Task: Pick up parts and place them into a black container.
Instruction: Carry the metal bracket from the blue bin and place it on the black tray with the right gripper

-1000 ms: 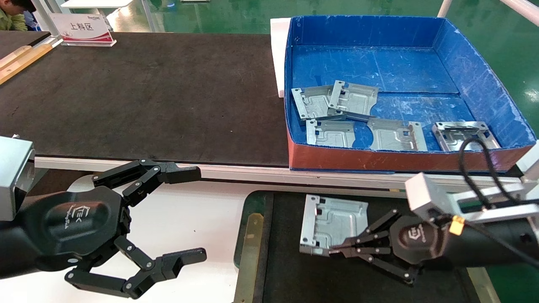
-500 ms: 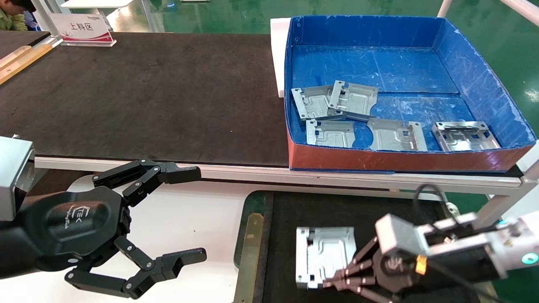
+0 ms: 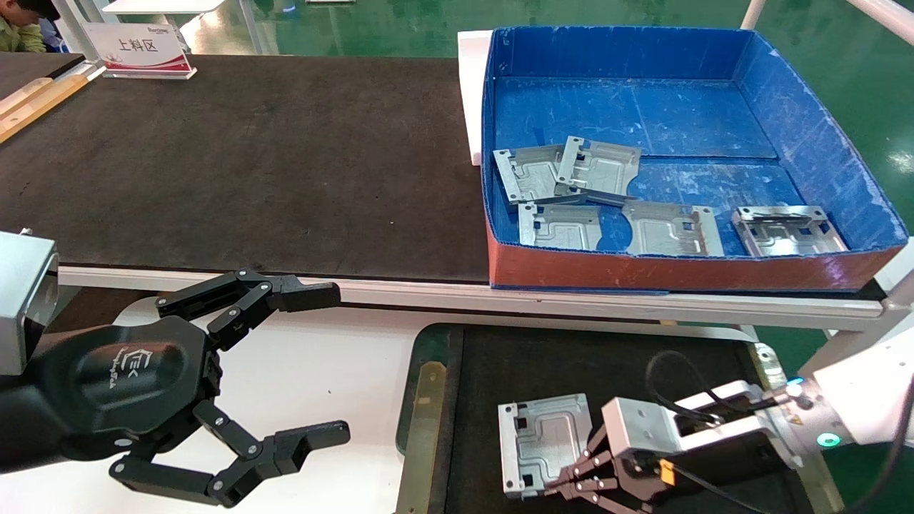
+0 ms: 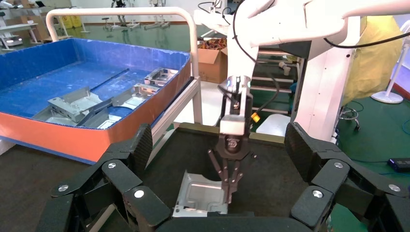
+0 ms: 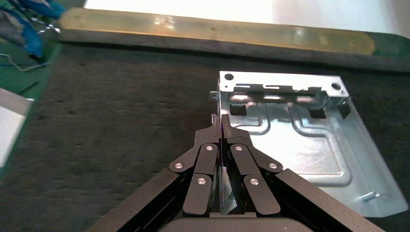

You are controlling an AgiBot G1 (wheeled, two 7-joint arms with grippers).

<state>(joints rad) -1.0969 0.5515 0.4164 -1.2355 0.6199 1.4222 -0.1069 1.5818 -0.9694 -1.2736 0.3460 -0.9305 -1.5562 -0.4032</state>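
The right gripper (image 3: 553, 489) pinches the metal plate (image 3: 544, 442) by one edge over the black tray (image 3: 427, 407); the plate lies nearly flat; the left gripper (image 3: 325, 360) hangs spread wide.

Black grippers (image 3: 307, 364), silver screws, white arm.

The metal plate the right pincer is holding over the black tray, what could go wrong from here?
1. The right pincer pinches the plate only by one edge, so it may swing or slip.
2. The plate sits near the brass-stripped rim of the black tray; released tilted, it could catch there.

The left pincer hangs open, clear of this.
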